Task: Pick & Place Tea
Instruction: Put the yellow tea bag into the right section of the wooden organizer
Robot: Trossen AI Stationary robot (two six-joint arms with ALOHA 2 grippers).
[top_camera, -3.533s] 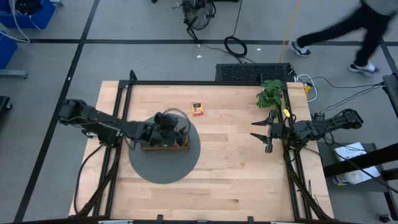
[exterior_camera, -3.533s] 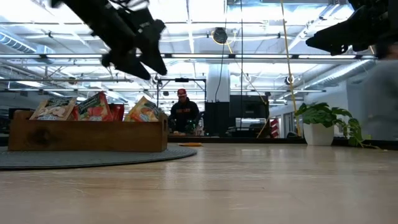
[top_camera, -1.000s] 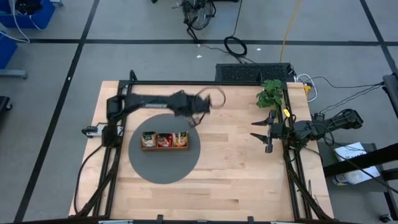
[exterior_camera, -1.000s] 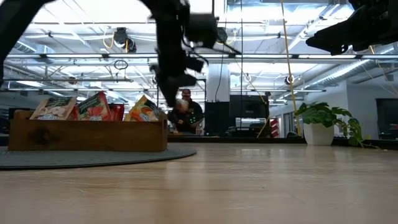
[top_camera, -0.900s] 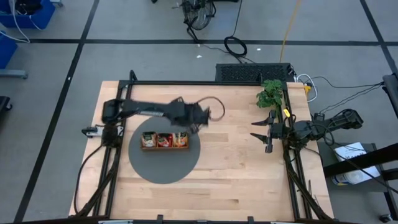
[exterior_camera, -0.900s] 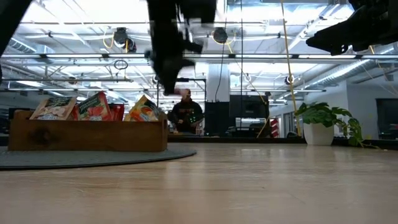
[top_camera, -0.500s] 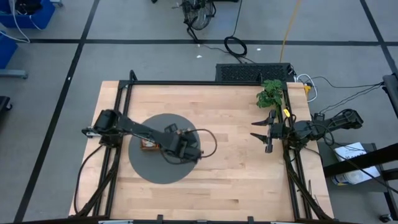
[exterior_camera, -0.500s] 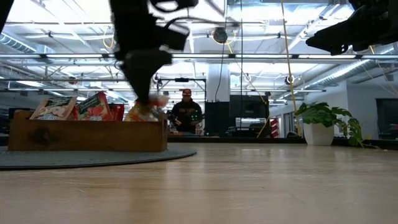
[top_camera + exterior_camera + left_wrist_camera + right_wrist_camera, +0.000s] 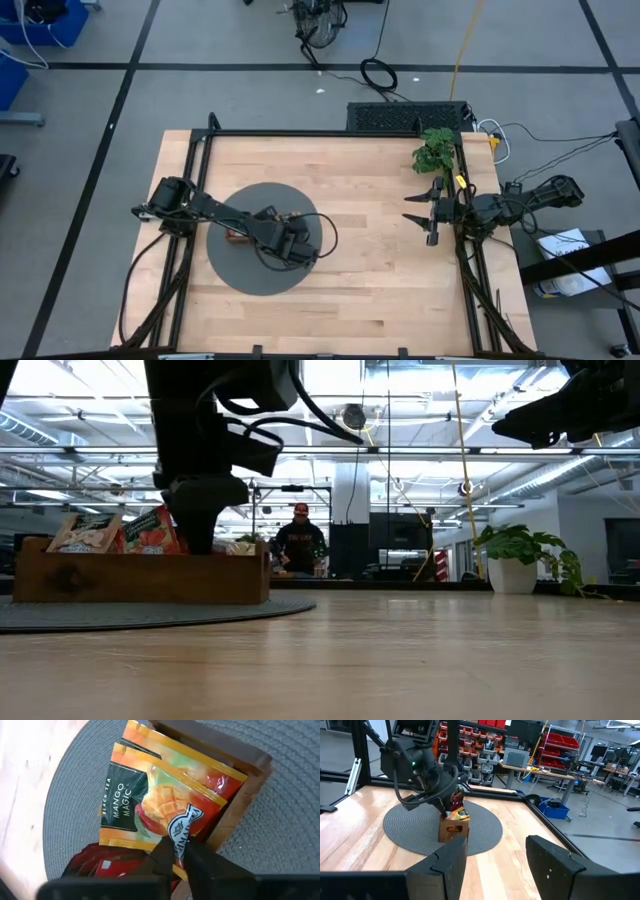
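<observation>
A brown wooden tray [image 9: 140, 578] stands on a round grey mat [image 9: 235, 275] at the table's left. White-green [image 9: 85, 532] and red [image 9: 150, 530] tea packets stand upright in it. My left gripper [image 9: 179, 857] hangs over the tray's right end compartment, shut on an orange-yellow tea packet [image 9: 145, 805]. In the high view the left gripper [image 9: 290, 240] covers most of the tray. My right gripper [image 9: 420, 212] waits open at the table's right edge, level, with nothing between its fingers [image 9: 550, 865]. My left gripper pinches the orange-yellow packet by one edge [image 9: 181, 836] between its two fingers. The fingers come from above, slanting steeply down. The packet lies tilted against another orange-yellow packet [image 9: 200, 757] in the tray's end compartment, beside the red packets [image 9: 100, 865].
A small potted plant [image 9: 435, 150] stands at the table's far right corner. Bare wooden tabletop [image 9: 370, 260] lies between the mat and the right arm. A person [image 9: 298, 542] sits in the room beyond the table.
My left gripper has carried the orange-yellow packet from the table's far middle toward the near edge and down, to the tray's right end compartment on the mat. The packet has gone from lying flat on the table to leaning among the packets in the tray.
</observation>
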